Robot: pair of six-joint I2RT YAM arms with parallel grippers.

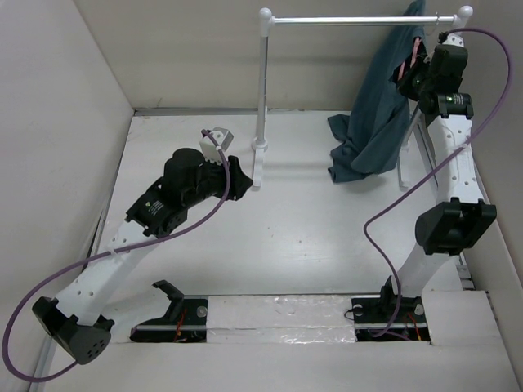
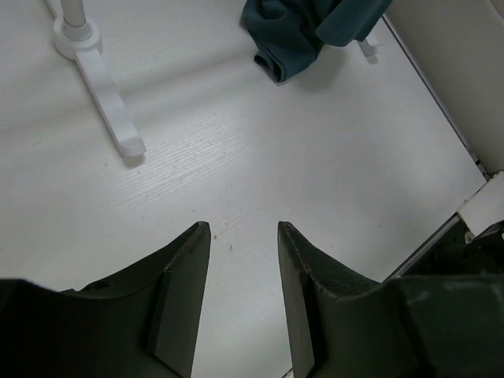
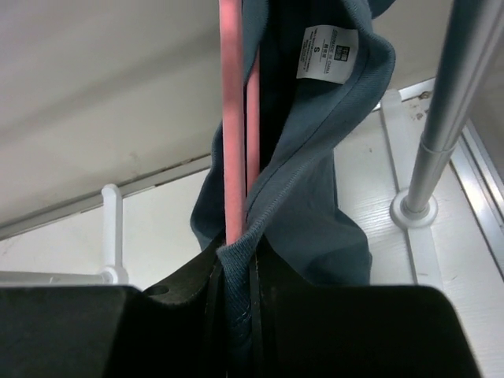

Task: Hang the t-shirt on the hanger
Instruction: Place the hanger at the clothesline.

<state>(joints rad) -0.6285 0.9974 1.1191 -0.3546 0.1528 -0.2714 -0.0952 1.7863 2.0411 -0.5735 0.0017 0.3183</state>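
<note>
Presently right tool (image 3: 238,250) is clamped on the pink hanger (image 3: 231,110) plus a fold of the teal t-shirt (image 3: 315,205), both rising straight above it, probably steadying the hanger for draping; left tool (image 2: 242,236) is partly open, empty, over the counter (image 2: 236,150).

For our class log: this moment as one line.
left gripper: open | right gripper: shut on thin salmon-pink hanger, dark teal t-shirt

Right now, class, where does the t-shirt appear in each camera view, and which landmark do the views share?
Top view: the t-shirt hangs at upper right, its lower end bunched on the table.
Left wrist view: the t-shirt lies at the top edge, right of centre.
Right wrist view: the t-shirt fills the centre, beside the pink hanger.
Shared landmark: the white clothes rack.
</note>
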